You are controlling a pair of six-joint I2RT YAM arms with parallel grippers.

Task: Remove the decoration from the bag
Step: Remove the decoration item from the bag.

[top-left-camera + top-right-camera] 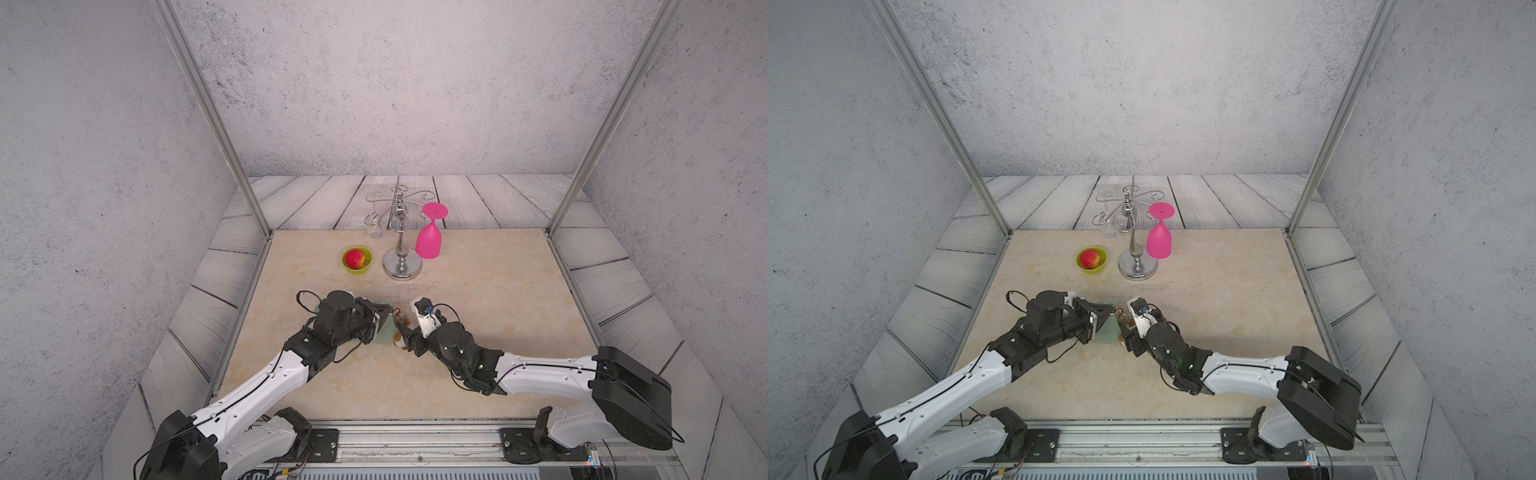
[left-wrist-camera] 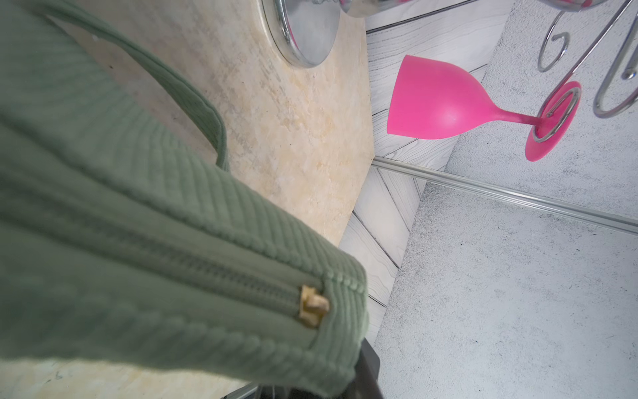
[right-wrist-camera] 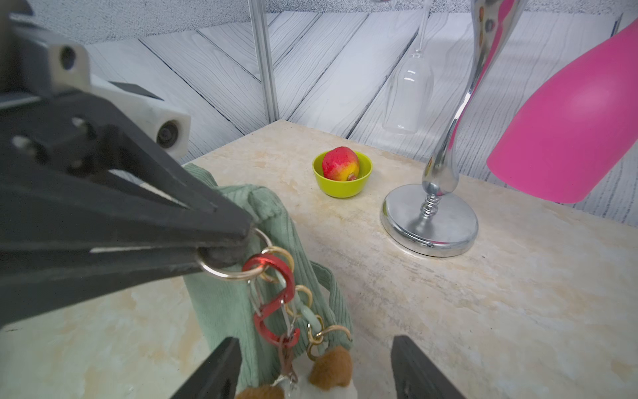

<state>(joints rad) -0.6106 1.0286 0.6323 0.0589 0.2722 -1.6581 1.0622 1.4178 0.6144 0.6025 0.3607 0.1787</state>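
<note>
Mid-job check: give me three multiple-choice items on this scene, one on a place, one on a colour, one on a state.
1. The apple sits: A in the lime bowl; B on a plate; C in a box.
2. The clasp of the decoration is: A blue; B red; C black.
3. The right gripper is: A shut on a cup; B open; C out of view.

Answers:
1 A: the right wrist view shows it inside the bowl.
2 B: the S-shaped hook beside the bag is red.
3 B: its jaws stand well apart, with the plush between them in the right wrist view.
</note>
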